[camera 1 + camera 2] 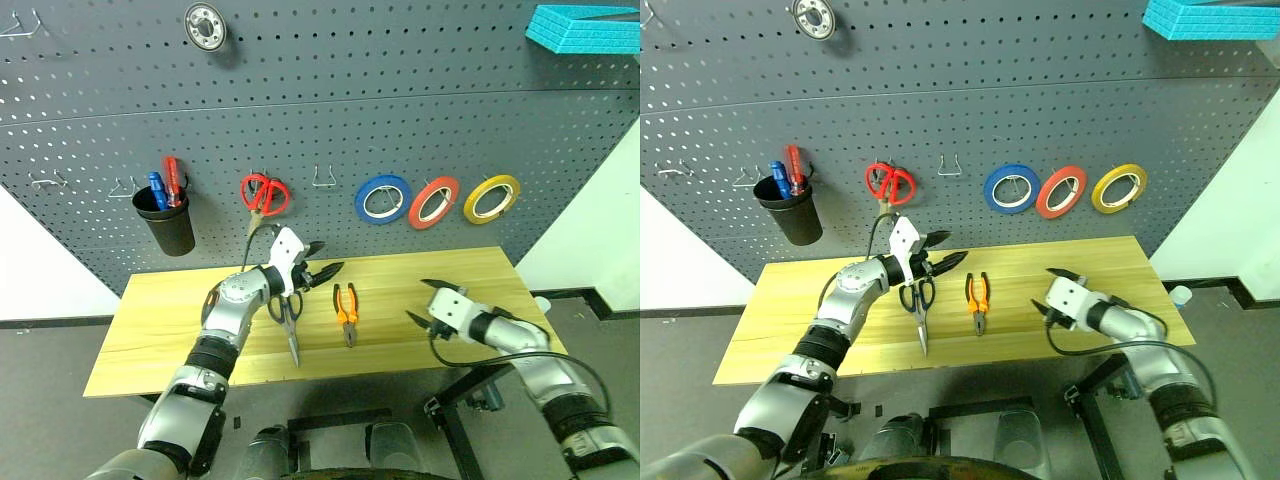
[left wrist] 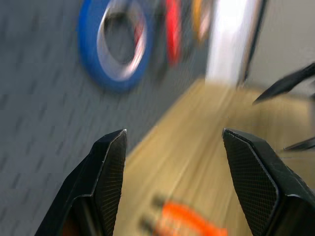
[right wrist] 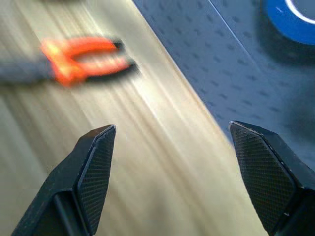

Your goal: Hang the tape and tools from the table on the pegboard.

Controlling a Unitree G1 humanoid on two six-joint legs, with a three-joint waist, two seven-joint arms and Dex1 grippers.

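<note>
Yellow tape (image 1: 491,198) hangs on the pegboard (image 1: 400,130), up and beyond the right gripper (image 1: 428,301). Black-handled scissors (image 1: 288,318) lie flat on the table (image 1: 170,320) just below the left gripper (image 1: 322,258), blades toward the near edge. Orange-and-black pliers (image 1: 346,311) lie flat between both grippers.

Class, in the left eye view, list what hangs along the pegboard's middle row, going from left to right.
Black cup → red-handled scissors → empty metal hook → blue roll → red roll → yellow tape.
</note>
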